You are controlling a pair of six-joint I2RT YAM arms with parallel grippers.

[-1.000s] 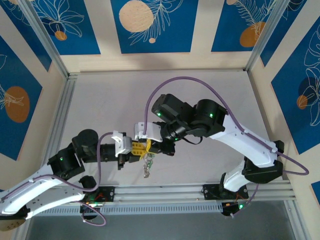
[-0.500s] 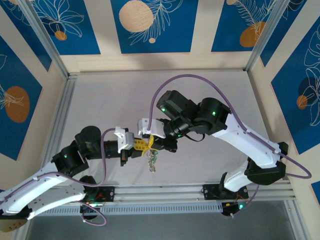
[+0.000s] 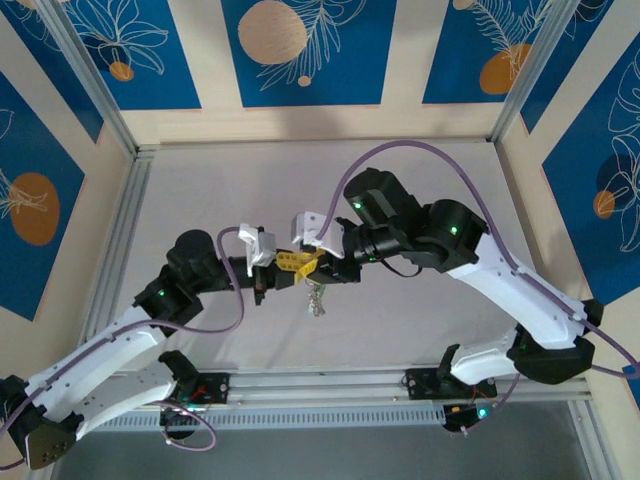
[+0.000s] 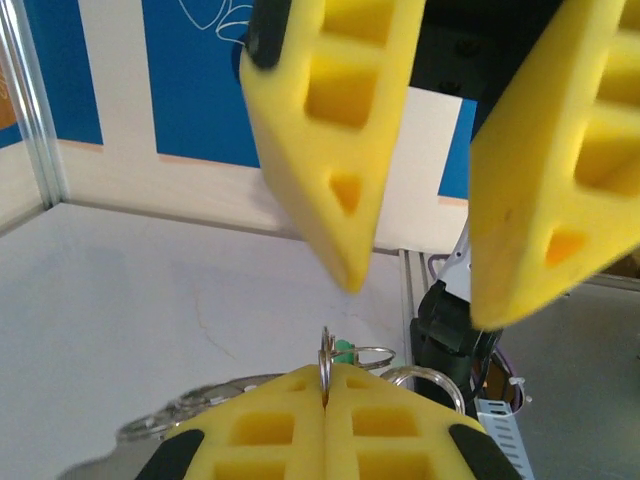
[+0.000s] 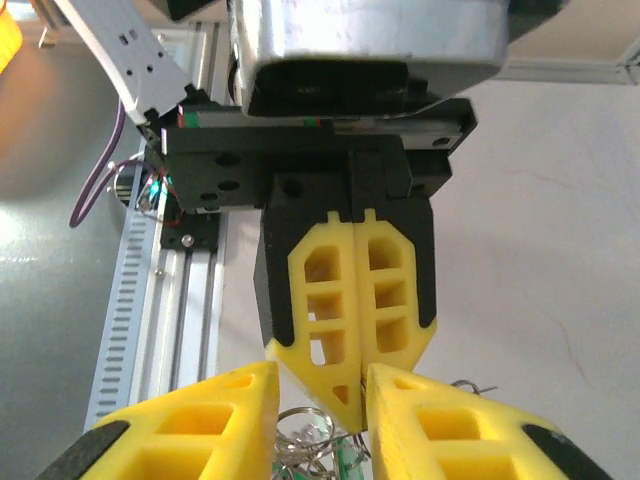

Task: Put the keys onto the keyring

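- The left end effector (image 3: pixel 288 264) is clenched. In its wrist view its two yellow fingers (image 4: pixel 260 430) press flat together, with a thin wire loop of the keyring (image 4: pixel 325 352) pinched edge-on at their tips.
- The right end effector (image 3: pixel 313 260) is released. Its parted fingers (image 5: pixel 200 430) stand either side of the left one's tip and grasp nothing.
- Both meet tip to tip above the middle of the pale worktop (image 3: pixel 220 200).
- The keys (image 3: pixel 317 298) hang in a small silvery bunch just below that meeting point.
- A green key head (image 4: pixel 343 350) sits just behind the pinched loop, among small rings.
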